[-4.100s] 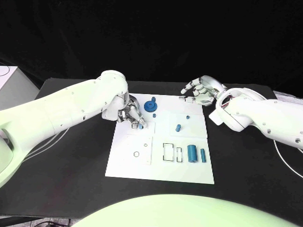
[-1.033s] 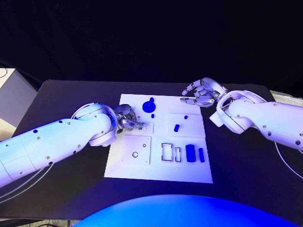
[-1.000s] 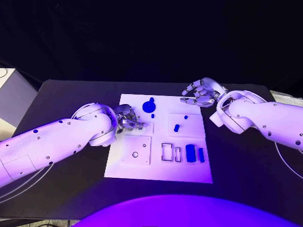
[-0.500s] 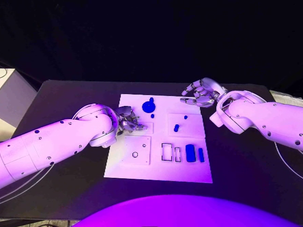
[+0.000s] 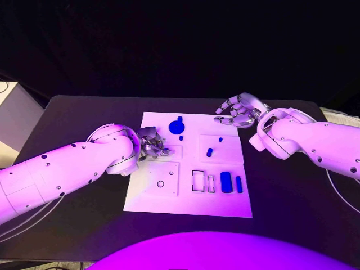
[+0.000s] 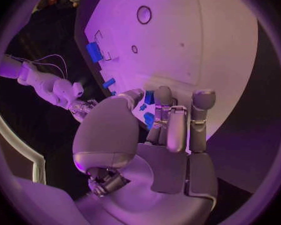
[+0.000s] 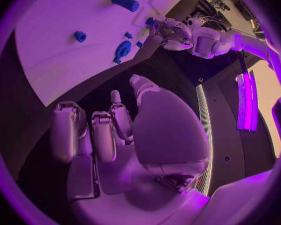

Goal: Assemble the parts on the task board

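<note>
The white task board (image 5: 188, 199) lies mid-table. My left hand (image 5: 153, 144) hovers over its left edge beside a square recess. Its thumb and fingers are curled around a small blue part (image 6: 149, 97), which also shows at its fingertips in the right wrist view (image 7: 150, 21). My right hand (image 5: 238, 111) hangs at the board's far right corner, fingers loosely bent and holding nothing. On the board are a round blue part (image 5: 178, 126), a small peg (image 5: 181, 138), two more pegs (image 5: 220, 138) (image 5: 209, 152) and a blue cylinder (image 5: 225, 180) beside a thinner one (image 5: 238, 184).
Rectangular frames (image 5: 198, 180) sit left of the cylinders, and a round hole (image 5: 161, 183) marks the near left plate. A white box (image 5: 5, 121) stands off the table's left side. Black table surface (image 5: 82, 219) surrounds the board.
Since four seconds ago my left arm has turned, with its hand now slightly nearer along the board's left edge. Over the last second it barely shifts. The right hand stays put.
</note>
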Motion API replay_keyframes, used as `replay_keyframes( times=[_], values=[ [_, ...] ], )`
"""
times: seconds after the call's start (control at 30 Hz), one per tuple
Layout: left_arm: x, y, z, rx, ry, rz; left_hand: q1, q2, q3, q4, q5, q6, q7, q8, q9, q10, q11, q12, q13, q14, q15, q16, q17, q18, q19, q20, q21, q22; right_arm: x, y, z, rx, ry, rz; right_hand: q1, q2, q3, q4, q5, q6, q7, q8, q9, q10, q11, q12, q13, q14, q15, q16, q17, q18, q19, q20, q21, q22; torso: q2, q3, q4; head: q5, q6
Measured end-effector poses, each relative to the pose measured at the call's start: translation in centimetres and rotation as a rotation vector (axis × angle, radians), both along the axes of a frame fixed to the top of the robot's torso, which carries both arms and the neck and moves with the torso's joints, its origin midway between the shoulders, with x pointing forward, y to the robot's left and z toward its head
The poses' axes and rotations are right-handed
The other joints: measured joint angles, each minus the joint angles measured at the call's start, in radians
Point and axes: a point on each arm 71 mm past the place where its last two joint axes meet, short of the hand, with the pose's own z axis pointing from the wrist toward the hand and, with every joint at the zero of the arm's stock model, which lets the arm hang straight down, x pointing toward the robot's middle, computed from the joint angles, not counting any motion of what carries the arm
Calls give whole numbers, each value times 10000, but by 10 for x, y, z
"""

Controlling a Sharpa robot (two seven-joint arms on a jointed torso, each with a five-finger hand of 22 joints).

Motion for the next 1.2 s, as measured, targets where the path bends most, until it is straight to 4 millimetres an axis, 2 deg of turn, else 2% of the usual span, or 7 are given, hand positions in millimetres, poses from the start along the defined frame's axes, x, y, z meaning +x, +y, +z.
replay_keyframes(
  times=[0.3, 0.43, 0.6, 0.77, 0.93, 1.0, 1.2],
  values=[
    [0, 0, 0, -17, 11, 25, 137, 176, 173, 22, 0, -42, -30, 56, -27, -1, 1, 13, -27, 0, 1, 0, 8, 0, 0, 0, 0, 8, 0, 0, 0, -5, 9, -2, 0, 0, 0, 0, 34, 0, 0, 19, 8, 0, 0, 37, -1, 0, 0, 0, 0, 0, 0, 0, 0, -1, 0, 2, 1, -4, 0],
    [1, 0, -1, -36, 41, 51, -83, 396, 186, 35, -1, -73, 1, 121, -69, -1, 1, 42, -42, 0, 1, 0, 8, 0, 0, 0, 39, 19, 0, 0, 0, -9, 12, -3, 0, 0, 0, 0, 34, 0, 0, 19, 8, 0, 0, 37, 6, 0, 0, 0, 0, -1, 0, 0, 0, -2, 0, 4, 1, -4, 0],
    [1, 0, -1, -58, 74, 78, -94, 408, 186, 34, -1, -73, 1, 122, -84, -1, 1, 70, -47, -1, 1, -1, 8, 0, -1, 1, 39, 19, 0, 0, -1, -12, 16, -1, 0, 0, 0, 0, 34, 0, 0, 19, 7, 0, 0, 37, 7, 0, 0, 0, 0, 0, 0, 0, 0, -2, -2, 4, 1, 6, 0],
    [1, 0, -1, -103, 123, 94, 21, 498, 684, 8, 54, -199, -15, 236, -130, -55, -53, 79, -96, 0, 2, -1, 7, 0, -1, 1, 39, 30, 0, -1, -1, -16, 26, 2, 0, 0, 0, 0, 34, 0, 0, 19, 7, 0, 0, 37, 7, 0, 0, 0, 0, 0, 0, 0, 0, -3, -2, 8, -1, 13, 0],
    [1, 0, -1, -168, 184, 133, 630, 133, 2143, -28, 7, -393, 4, 549, -193, -60, -44, 116, -209, 22, -21, 37, 7, -1, -1, 1, 83, 73, -1, -1, -2, -25, 47, 5, 0, 0, 0, 0, 388, 0, 0, 18, 7, 0, 0, 37, 6, 0, 0, 0, 0, 0, 0, 0, 0, -3, -2, 7, -1, 20, 0],
    [1, 0, -1, -205, 204, 165, 870, -37, 2595, 227, -25, -451, -16, 719, -276, -93, -11, 116, -269, 22, -21, 78, 6, 0, -1, 1, 90, 108, -1, -1, -2, -29, 58, 9, 0, 0, 0, 0, 461, 0, 0, 18, 6, 0, 0, 36, 5, 0, 0, 0, 0, 0, 0, 0, 0, -4, -2, 7, -1, 20, 0],
    [1, 1, -1, -317, 270, 262, 991, -115, 2965, 406, -22, -523, 17, 1065, -283, -110, 8, 115, -391, 21, -20, 125, 6, 0, -1, 1, 155, 172, -1, -1, -3, -41, 96, 27, 0, 0, 0, 0, 461, 0, 0, 18, 5, 0, 0, 36, 4, 0, 0, 0, 0, -1, 0, 0, 0, -4, -1, 5, -1, 14, -1]
  ],
)
